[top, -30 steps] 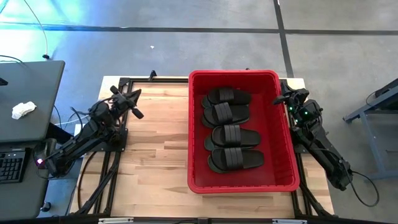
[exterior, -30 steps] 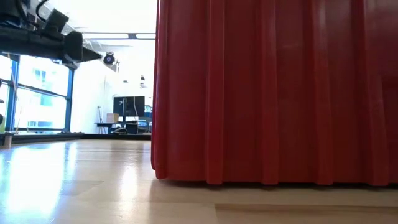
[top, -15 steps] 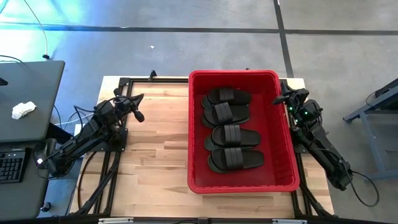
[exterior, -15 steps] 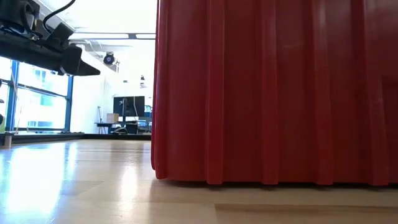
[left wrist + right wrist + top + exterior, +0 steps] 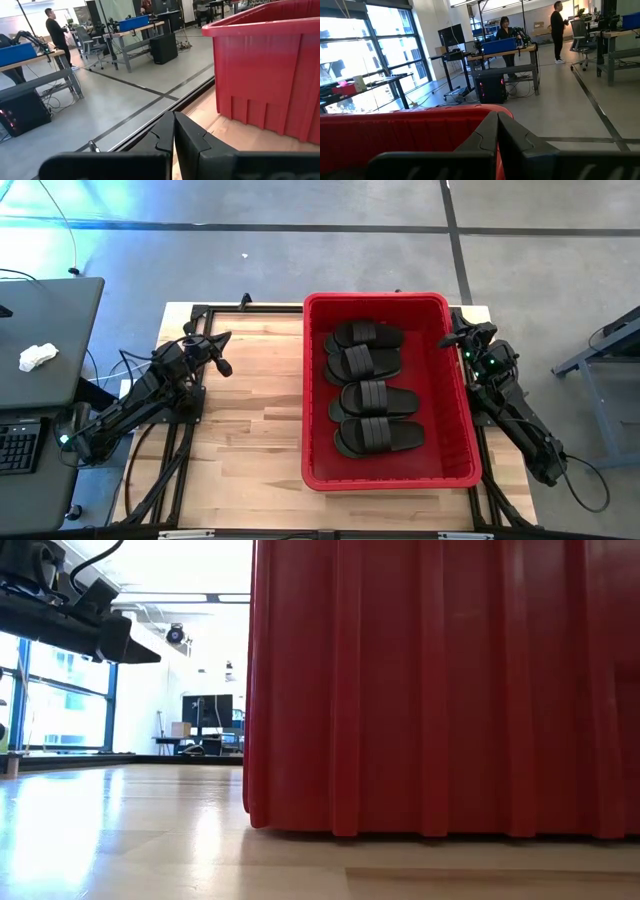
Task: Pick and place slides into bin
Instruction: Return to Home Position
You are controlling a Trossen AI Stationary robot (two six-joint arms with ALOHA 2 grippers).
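Slides (image 5: 372, 397) in the bin (image 5: 308, 400), four black, long axes left-right; left gripper (image 5: 173, 121) and right gripper (image 5: 497, 120) closed, empty.

This is an open-plan robotics lab or workshop hall: a wooden table (image 5: 250, 430) on a black frame stands on a grey concrete floor (image 5: 300, 260) crossed by dark tape lines (image 5: 455, 240); a dark desk (image 5: 60, 310) with a keyboard (image 5: 18, 448) sits at nine o'clock of it. Tall windows (image 5: 365, 45) line one wall; metal workbenches (image 5: 125, 50) carry blue crates (image 5: 132, 22), with a monitor (image 5: 451, 35) and a computer tower (image 5: 492, 89) nearby; people (image 5: 557, 29) stand among rolling chairs (image 5: 89, 41).
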